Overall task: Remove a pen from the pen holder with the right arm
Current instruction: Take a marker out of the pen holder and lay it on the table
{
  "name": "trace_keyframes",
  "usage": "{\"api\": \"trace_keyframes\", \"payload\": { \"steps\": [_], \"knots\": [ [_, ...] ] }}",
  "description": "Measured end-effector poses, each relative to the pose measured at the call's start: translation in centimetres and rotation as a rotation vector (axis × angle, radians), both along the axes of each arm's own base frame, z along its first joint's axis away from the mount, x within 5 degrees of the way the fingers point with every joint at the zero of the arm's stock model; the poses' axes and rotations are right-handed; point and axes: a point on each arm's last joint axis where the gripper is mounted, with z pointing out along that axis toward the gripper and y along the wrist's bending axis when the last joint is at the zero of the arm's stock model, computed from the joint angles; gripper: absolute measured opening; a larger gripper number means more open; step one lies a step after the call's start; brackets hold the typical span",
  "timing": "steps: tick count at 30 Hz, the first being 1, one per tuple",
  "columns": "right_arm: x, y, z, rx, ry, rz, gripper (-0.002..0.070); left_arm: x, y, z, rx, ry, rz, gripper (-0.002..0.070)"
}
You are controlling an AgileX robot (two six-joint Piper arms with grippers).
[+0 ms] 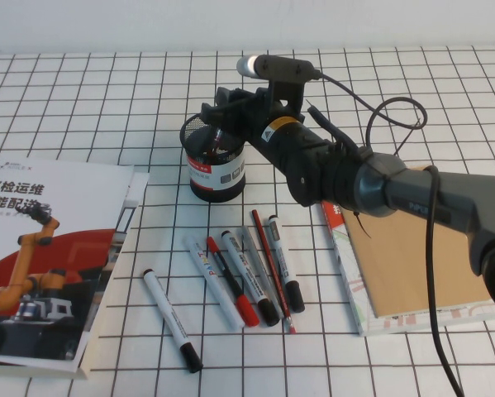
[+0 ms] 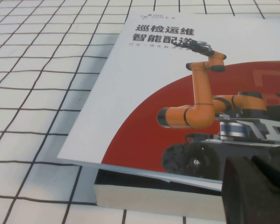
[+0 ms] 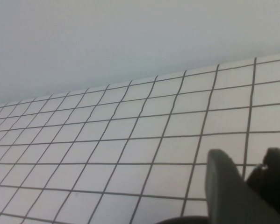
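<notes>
Right end effector point(image 1: 221, 112) sits at the holder's point(image 1: 216, 174) mouth.
Holder upright directly beneath; its grip can't be told. Left end effector point(image 2: 254, 186) far off over the book point(image 2: 144, 93), likewise.

Black mesh pen holder point(image 1: 216, 165); white table point(image 1: 82, 107) with dark grid.

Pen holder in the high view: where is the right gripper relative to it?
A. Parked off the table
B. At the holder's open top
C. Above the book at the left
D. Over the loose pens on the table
B: the right gripper sits at the open top of the pen holder, behind the loose pens; the left gripper hangs over the book.
</notes>
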Motion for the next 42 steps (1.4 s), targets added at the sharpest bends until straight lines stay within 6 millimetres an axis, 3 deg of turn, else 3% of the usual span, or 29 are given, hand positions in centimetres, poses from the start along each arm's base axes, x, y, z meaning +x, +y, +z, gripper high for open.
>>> {"api": "trace_keyframes", "payload": {
  "steps": [6,24,36,42],
  "knots": [
    [0.0,0.0,0.1,0.005,-0.008,-0.003,0.0064,0.0,0.0,0.0,0.0,0.0,0.0,-0.0003],
    [0.0,-0.1,0.6,0.012,-0.018,-0.003,0.0062,0.0,0.0,0.0,0.0,0.0,0.0,-0.0003],
    [-1.1,-0.4,5.3,-0.021,-0.075,0.044,0.0061,0.0,0.0,0.0,0.0,0.0,0.0,-0.0003],
    [-2.8,-1.2,10.3,-0.107,-0.139,0.094,0.0061,0.0,0.0,0.0,0.0,0.0,0.0,-0.0003]
  ]
}}
